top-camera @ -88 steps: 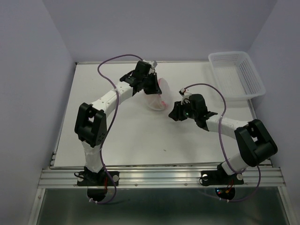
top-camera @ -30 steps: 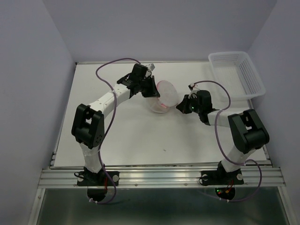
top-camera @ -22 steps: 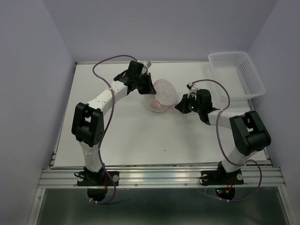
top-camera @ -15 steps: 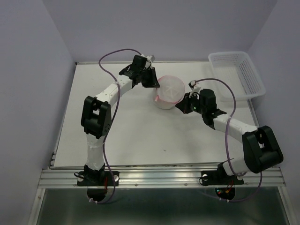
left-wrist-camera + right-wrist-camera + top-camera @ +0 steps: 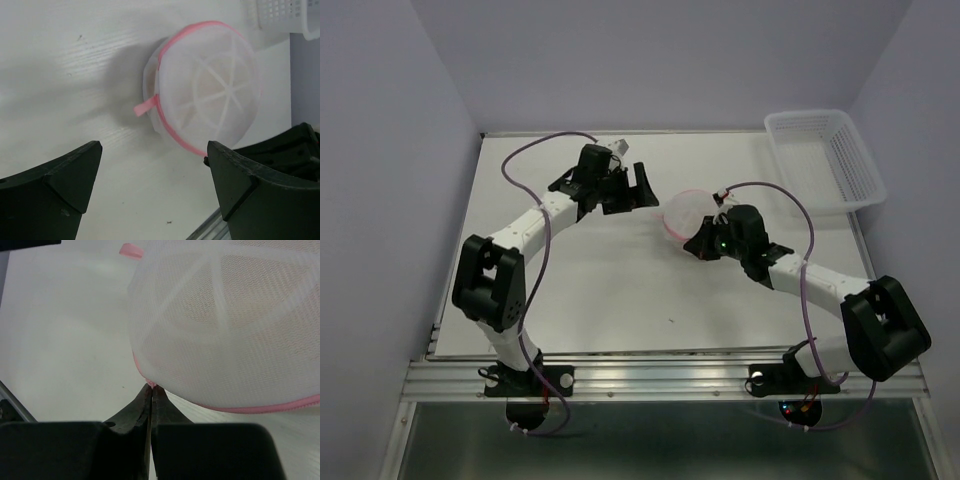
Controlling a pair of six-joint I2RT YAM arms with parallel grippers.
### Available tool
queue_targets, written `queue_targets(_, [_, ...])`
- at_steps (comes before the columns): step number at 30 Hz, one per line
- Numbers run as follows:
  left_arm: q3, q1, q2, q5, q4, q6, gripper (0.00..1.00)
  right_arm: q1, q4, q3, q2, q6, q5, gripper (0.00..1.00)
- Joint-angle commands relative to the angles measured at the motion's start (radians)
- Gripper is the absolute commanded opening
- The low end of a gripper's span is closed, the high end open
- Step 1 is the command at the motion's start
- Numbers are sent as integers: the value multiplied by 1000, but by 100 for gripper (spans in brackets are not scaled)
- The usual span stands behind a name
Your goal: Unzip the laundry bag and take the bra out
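The laundry bag (image 5: 685,212), a round white mesh pouch with pink piping, lies on the table's middle back. My right gripper (image 5: 699,241) sits at its near edge, shut, with a small pink bit of the bag's rim pinched between the tips (image 5: 151,387). The mesh face (image 5: 225,315) fills the right wrist view above those tips. A faint peach tint through the mesh (image 5: 197,307) is all that shows of the bra. My left gripper (image 5: 638,187) stands wide open to the left of the bag, apart from it. In the left wrist view the bag (image 5: 205,105) and its pink tab (image 5: 145,106) lie beyond the spread fingers (image 5: 75,170).
A white plastic lattice basket (image 5: 825,155) stands at the table's back right corner; its edge (image 5: 282,15) shows in the left wrist view. The right arm's cable loops over the table to the right of the bag. Purple walls close in the table on three sides.
My left gripper has let go of the bag, opened wide and drawn back to the left. The right gripper has shut on the bag's rim.
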State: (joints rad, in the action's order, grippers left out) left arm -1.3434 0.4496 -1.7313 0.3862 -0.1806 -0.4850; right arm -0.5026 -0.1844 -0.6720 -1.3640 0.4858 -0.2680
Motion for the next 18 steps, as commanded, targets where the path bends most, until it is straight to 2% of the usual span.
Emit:
queue_targets(1, [157,20,111,46,173,-124,99,-19,-26,5,25,50,41,1])
queue_targets(5, [228,57,113,156,301,-231,99,-28,-49,14,16,59,38,1])
queue_targets(12, [217,106,13,195,400,-351,98,-37,-72,17,29,63,35,1])
queue_targets(18, [121,118,-92,229,415,-362,81,-37,-78,20,29,59,33,1])
